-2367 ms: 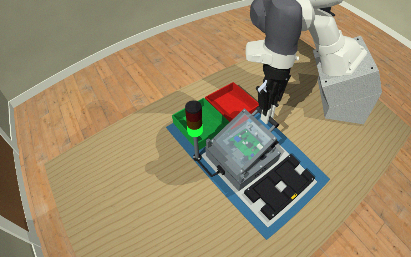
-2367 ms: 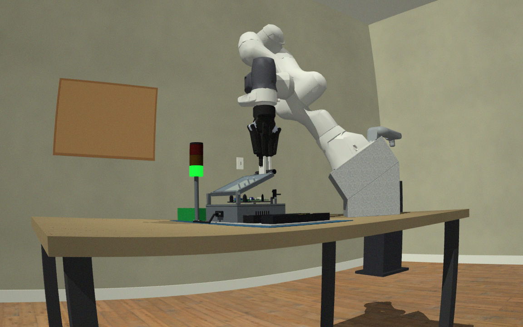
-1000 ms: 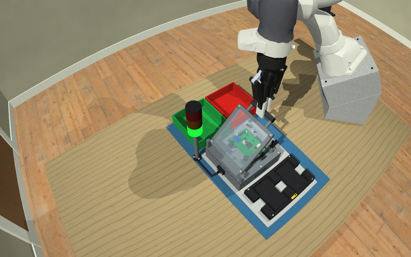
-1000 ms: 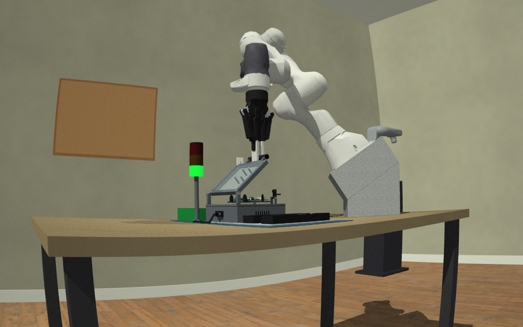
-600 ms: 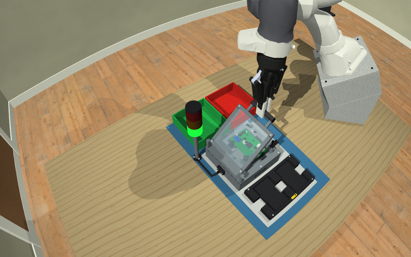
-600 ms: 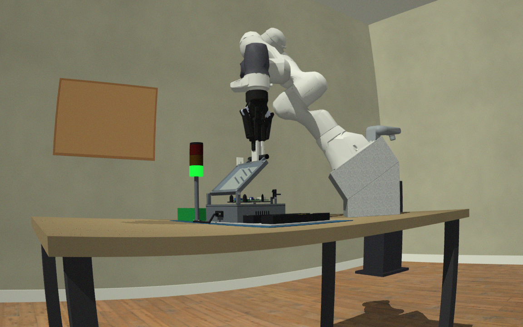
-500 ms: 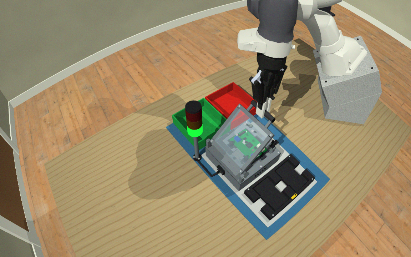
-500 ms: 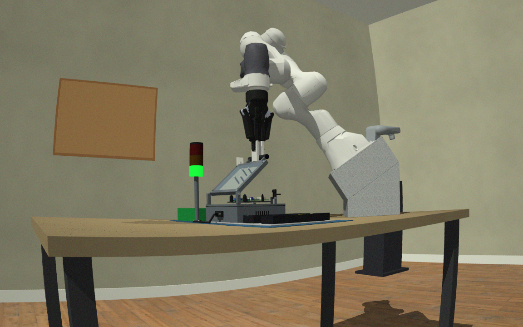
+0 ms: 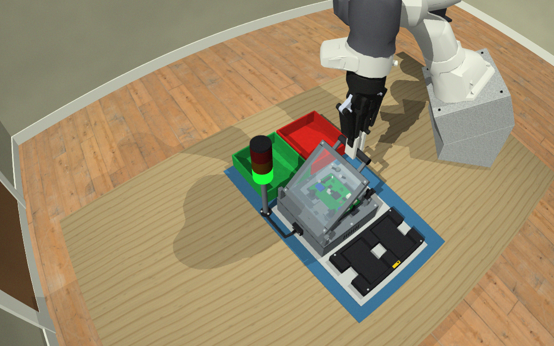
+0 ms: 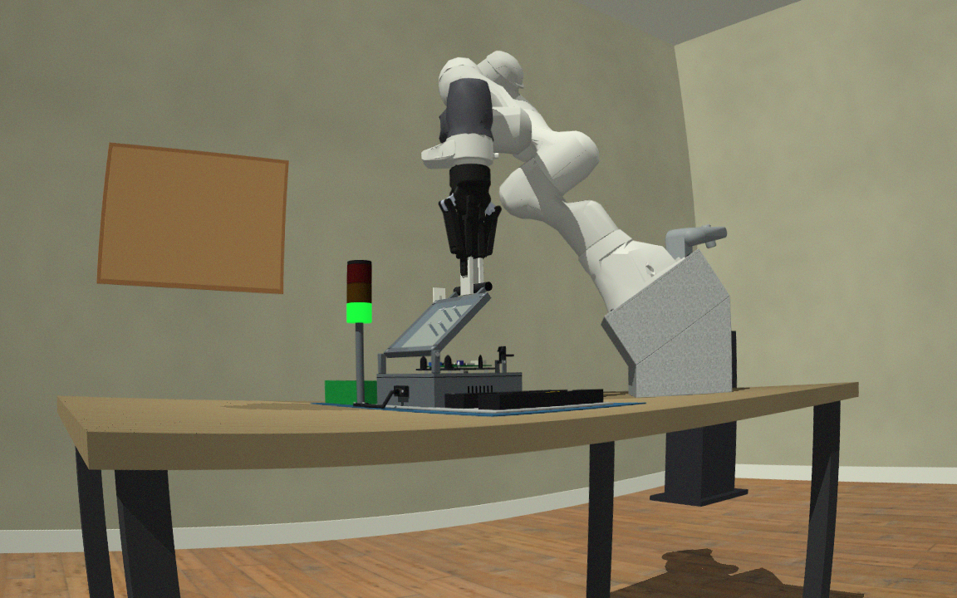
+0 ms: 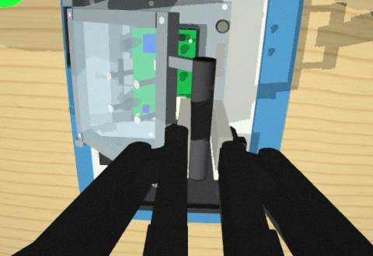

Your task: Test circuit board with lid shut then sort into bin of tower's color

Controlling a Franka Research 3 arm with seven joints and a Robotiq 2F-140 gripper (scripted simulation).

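A black two-fingered pincer (image 11: 201,137) points straight down and is closed on the dark cylindrical handle (image 11: 201,100) of a tester lid; the handle runs between its fingertips, one fingertip (image 11: 176,147) on each side. The clear, grey-framed lid (image 9: 324,187) is raised at a slant, its handle edge high and its hinge edge low on the grey tester (image 9: 313,228), which sits on a blue mat (image 9: 425,234) on the wooden bench (image 9: 141,258). Through the clear lid a green circuit board (image 9: 330,189) shows, lying flat inside the tester under the raised lid; whether it sits on its pins cannot be made out. In the top view, a black tray (image 9: 378,253) with two pockets lies on the mat beside the tester, on the side nearest the camera. On the tester's other side, a signal tower (image 9: 261,161) stands on a thin pole, its lowest band lit bright green and the bands above it dark. Just past the tower and tester, two open bins stand side by side and touching on the mat: a green bin (image 9: 266,161) next to the tower and a red bin (image 9: 309,131) nearer the arm. Farthest back, the white arm (image 10: 549,178) rises from a speckled grey pedestal (image 9: 481,120) at the bench's edge.
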